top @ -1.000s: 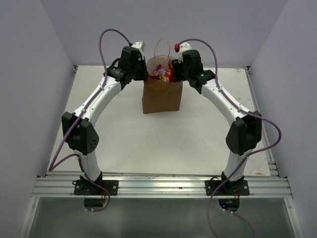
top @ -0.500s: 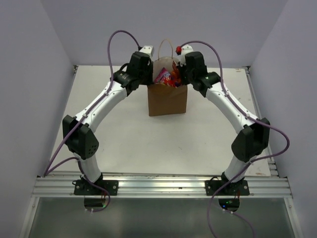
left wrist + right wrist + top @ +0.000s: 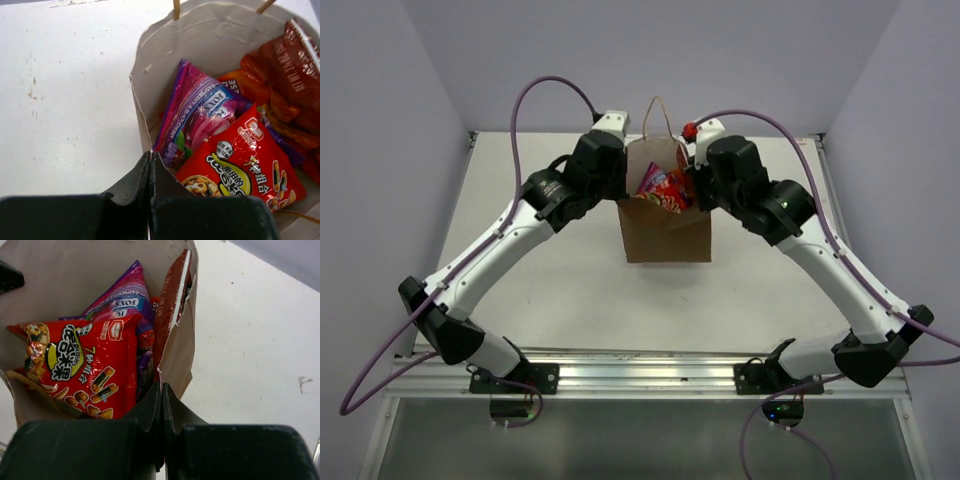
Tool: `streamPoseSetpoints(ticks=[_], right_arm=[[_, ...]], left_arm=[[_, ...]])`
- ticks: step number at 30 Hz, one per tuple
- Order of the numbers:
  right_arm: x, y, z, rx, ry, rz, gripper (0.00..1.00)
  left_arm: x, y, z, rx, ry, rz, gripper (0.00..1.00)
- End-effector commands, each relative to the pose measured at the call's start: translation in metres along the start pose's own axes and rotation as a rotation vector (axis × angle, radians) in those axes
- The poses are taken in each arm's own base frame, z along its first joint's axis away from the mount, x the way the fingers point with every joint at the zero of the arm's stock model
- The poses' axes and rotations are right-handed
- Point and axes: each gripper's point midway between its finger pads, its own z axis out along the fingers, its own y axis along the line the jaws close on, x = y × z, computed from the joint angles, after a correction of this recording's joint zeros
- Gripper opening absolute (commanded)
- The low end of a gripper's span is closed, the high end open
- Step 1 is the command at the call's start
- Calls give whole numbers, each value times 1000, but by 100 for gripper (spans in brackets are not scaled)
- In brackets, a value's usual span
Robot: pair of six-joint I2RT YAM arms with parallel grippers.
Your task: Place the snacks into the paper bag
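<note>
The brown paper bag (image 3: 665, 232) hangs upright above the table's middle, held by both arms. My left gripper (image 3: 150, 156) is shut on the bag's left rim (image 3: 141, 120). My right gripper (image 3: 161, 386) is shut on the bag's right rim (image 3: 181, 357). Inside the bag lie the purple-pink packet (image 3: 197, 112), the red candy packet with colourful print (image 3: 245, 160) and the orange-red Doritos bag (image 3: 290, 65). The red packet (image 3: 85, 370) and the purple-pink packet (image 3: 125, 295) also show in the right wrist view. The small red-orange packet is mostly hidden among them.
The white table (image 3: 570, 280) has a metal rail along its near edge (image 3: 640, 375). Grey-lilac walls close in the left, right and back sides. Purple cables loop above both arms.
Both arms have moved toward the near side and stretched out, carrying the bag with them a little nearer and to the right. Both grippers stay shut on the rims.
</note>
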Motion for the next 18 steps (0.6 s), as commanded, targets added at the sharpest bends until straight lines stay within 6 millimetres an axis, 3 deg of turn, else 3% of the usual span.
streamPoseSetpoints(ticks=[1,6,10,14,15,18], right_arm=[[0,4,-38,3,-48,63,0],[26,8,-47,-9,3,89,0],[55,15,-42,-23,44,120,0],[89,23,-31,-45,95,135,0],[105,27,-26,-56,132,128,0],[121,32,-22,-71,161,131,0]], left_arm=[[-3,2,-35,-24,-49,-66,0],[29,-7,-46,-13,4,-70,0],[65,-3,-46,-24,52,-68,0],[79,3,-49,-50,59,-71,0],[81,5,-50,-58,58,-73,0],[87,9,-52,-65,62,-75,0]])
